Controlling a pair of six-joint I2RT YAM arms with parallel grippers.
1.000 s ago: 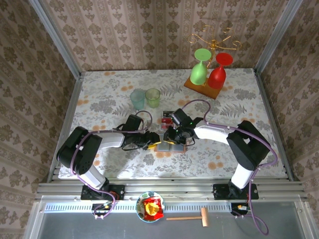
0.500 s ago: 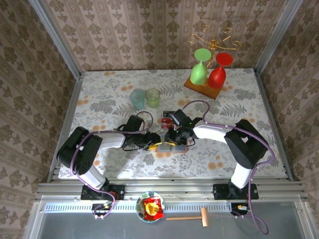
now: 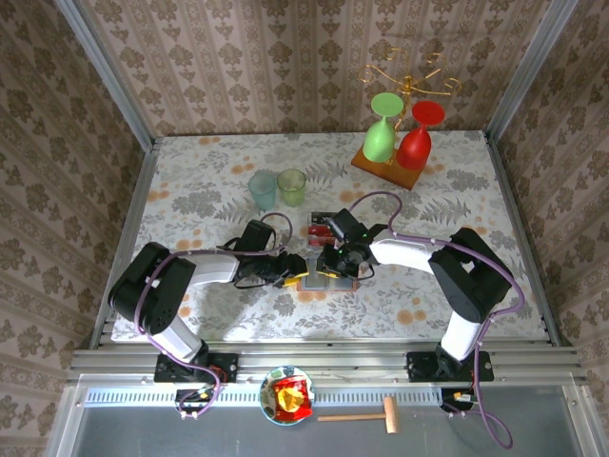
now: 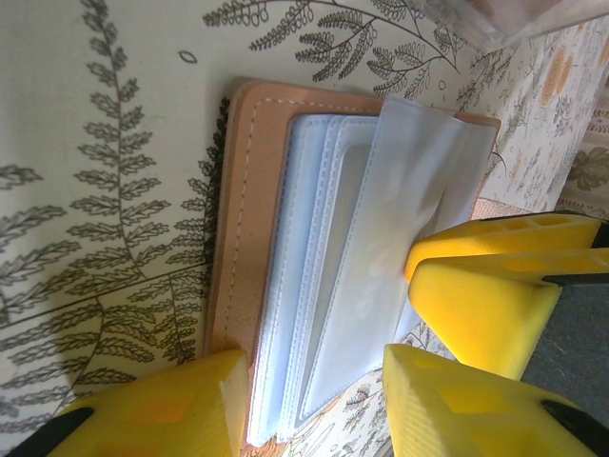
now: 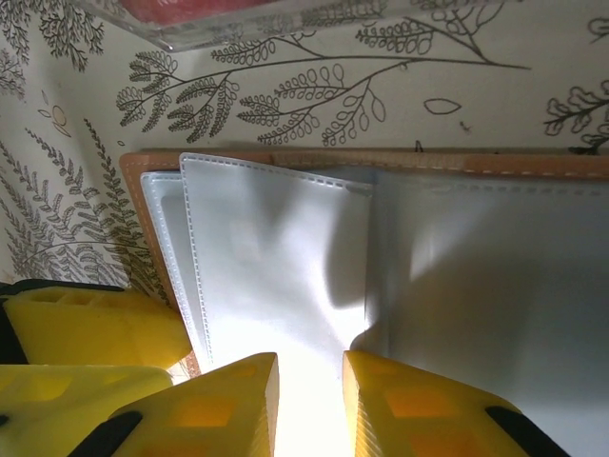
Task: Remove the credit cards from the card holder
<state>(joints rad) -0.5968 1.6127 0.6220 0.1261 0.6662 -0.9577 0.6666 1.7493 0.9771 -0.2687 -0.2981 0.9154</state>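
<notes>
Card holder (image 3: 324, 279): lies open, mid-table, between both grippers; left gripper (image 4: 309, 376), jaws wide, straddles its near edge, seemingly to steady it; right gripper (image 5: 309, 381), jaws narrow, is parted over a clear sleeve (image 5: 276, 257); credit cards (image 3: 318, 229) just beyond holder.

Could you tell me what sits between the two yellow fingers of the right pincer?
In the right wrist view, a clear plastic sleeve of the open card holder runs into the gap of the right pincer; its fingers look slightly apart.
</notes>
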